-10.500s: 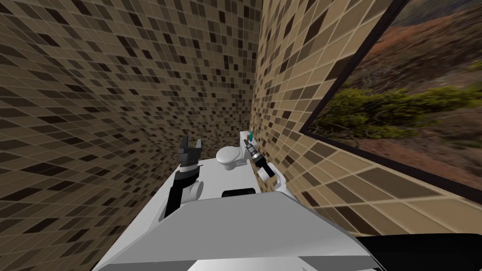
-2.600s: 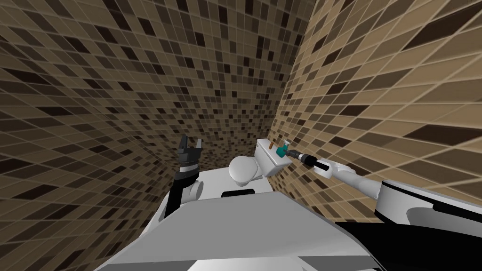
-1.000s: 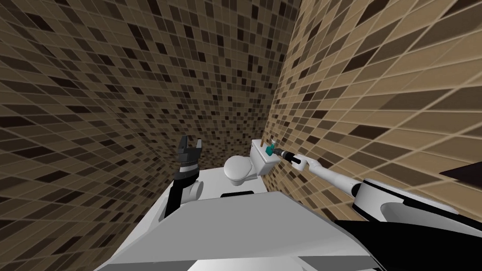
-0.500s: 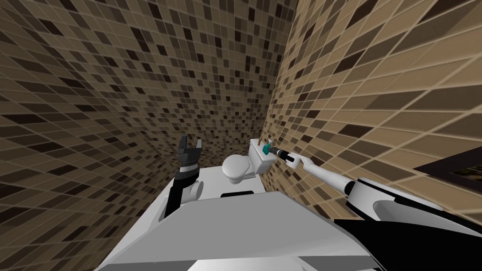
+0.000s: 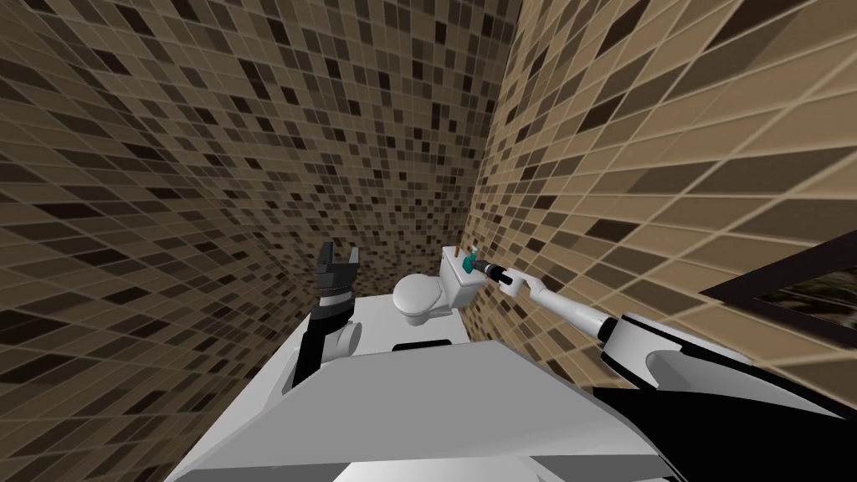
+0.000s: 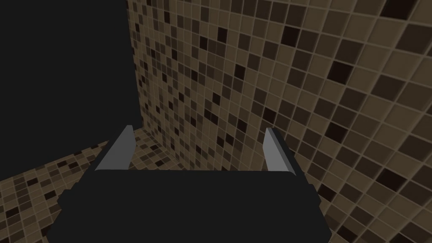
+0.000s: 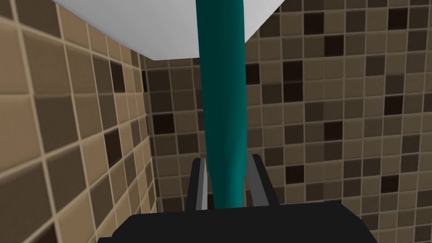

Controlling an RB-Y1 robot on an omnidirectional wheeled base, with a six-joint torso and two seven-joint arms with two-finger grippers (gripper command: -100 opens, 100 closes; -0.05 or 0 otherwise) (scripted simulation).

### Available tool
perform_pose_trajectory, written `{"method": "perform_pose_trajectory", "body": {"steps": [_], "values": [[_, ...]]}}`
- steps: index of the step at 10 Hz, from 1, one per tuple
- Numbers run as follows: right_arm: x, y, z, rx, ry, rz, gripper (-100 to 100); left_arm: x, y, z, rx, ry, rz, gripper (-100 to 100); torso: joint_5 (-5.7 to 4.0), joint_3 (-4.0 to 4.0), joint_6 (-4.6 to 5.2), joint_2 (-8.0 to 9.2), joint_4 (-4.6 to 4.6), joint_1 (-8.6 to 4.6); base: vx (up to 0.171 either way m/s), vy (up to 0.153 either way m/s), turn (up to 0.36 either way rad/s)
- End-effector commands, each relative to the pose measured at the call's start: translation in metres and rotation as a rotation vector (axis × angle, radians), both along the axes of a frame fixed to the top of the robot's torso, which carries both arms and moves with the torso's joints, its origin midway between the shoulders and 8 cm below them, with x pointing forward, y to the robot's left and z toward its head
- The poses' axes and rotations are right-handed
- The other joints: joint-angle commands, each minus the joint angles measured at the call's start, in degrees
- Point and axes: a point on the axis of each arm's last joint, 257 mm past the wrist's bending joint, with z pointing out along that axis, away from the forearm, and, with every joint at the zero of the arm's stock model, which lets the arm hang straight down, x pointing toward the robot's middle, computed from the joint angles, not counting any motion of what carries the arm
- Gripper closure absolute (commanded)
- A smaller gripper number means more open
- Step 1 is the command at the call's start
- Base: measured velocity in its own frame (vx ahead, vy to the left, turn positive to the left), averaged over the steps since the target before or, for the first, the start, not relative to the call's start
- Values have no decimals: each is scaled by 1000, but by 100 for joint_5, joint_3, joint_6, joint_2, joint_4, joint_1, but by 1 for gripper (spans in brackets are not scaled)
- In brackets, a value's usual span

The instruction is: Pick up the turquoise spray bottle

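The right gripper (image 7: 228, 163) clamps its two fingers on the turquoise spray bottle (image 7: 221, 105), pressing both sides of its slim body, over a white toilet tank (image 5: 456, 283) in a corner of brown mosaic tile. The bottle is at the tank's right end, close to the right-hand wall (whether it touches the tank top cannot be told). The right arm stretches long and straight from the near right. The white toilet bowl (image 5: 416, 294) lies just left of the tank and nearer. The left gripper (image 5: 337, 258) is raised at the near left, well apart from the toilet, fingers spread wide and holding nothing.
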Motion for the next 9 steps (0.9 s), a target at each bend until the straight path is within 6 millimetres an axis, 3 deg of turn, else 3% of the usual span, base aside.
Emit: {"method": "perform_pose_trajectory", "body": {"steps": [1,2,3,5,6,9], "values": [[-1,-8,-4,-17,13,-32,100,0,0,0,0,0,0,0,0,0,0,0,0,0,1,-20,-16],[8,27,9,0,-19,7,100,0,0,0,0,0,0,0,3,-6,3,-10,-3,13,-71,-97,-4],[8,33,11,-1,-19,4,100,0,0,0,0,0,0,0,2,4,-6,8,3,1,-80,-129,36],[8,20,6,-22,0,-40,100,0,0,0,0,0,0,0,2,2,0,1,2,3,-14,-43,8],[15,56,22,-4,-37,-1,100,0,0,0,0,0,0,0,6,-6,3,-10,-1,17,-53,-104,-9],[15,48,20,-26,-19,-51,100,0,0,0,0,0,0,0,4,5,4,6,4,6,-41,-67,19]]}}
